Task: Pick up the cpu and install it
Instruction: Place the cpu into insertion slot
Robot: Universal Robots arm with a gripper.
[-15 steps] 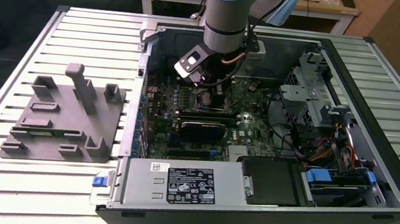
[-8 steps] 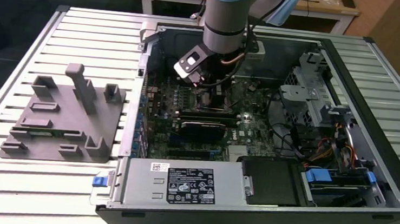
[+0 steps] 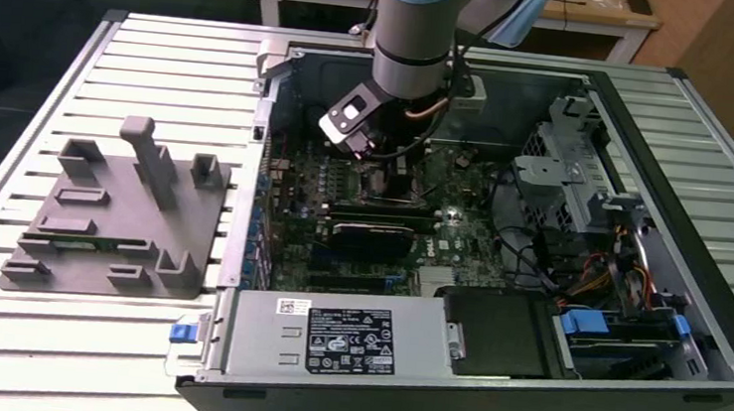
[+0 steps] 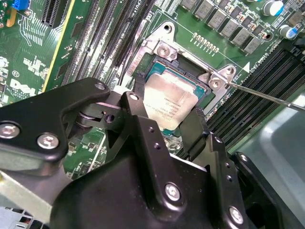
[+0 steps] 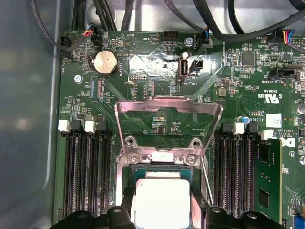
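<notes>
The cpu (image 4: 169, 101) (image 5: 160, 200), a flat square chip with a silver-grey top, lies level in the socket on the green motherboard (image 5: 157, 71). My gripper (image 4: 167, 113) (image 5: 161, 212) is down over it, one black finger (image 4: 139, 107) beside each of two opposite edges, not yet shut on it. The socket's metal load plate (image 5: 169, 109) stands swung open beyond the chip, and its hinge bracket (image 4: 164, 47) sits at the socket's end. In the exterior view my gripper (image 3: 390, 173) reaches down into the open computer case (image 3: 694, 115).
A thin lever rod (image 4: 267, 95) sticks out beside the socket. Memory slots (image 5: 88, 171) flank it on both sides. A grey fixture tray with upright posts (image 3: 114, 213) lies on the slatted table at the exterior view's left. The power supply (image 3: 329, 337) and drive cage (image 3: 583, 175) crowd the case.
</notes>
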